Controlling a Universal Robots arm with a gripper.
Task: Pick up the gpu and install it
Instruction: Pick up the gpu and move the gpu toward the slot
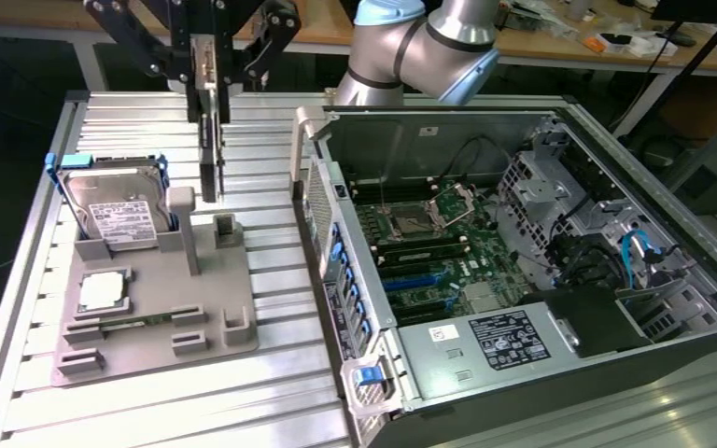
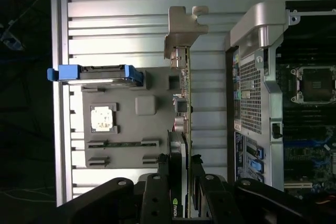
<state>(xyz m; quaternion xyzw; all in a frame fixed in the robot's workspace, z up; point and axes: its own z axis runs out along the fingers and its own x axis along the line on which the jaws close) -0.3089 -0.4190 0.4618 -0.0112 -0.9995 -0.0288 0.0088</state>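
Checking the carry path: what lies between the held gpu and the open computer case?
Only bare ribbed aluminium tabletop separates the thin dark gpu card from the open grey computer case, seen in the exterior view.

We see a ribbed aluminium table (image 1: 147, 411) whose slats run across under the gripper (image 1: 216, 79). Below the gripper, a flat grey fixture plate (image 1: 134, 359) lies directly on the slats. Off to the gripper's side, toward the exterior view's right, an open computer case (image 1: 458, 131) rests on the same table, near the plate but apart from it.
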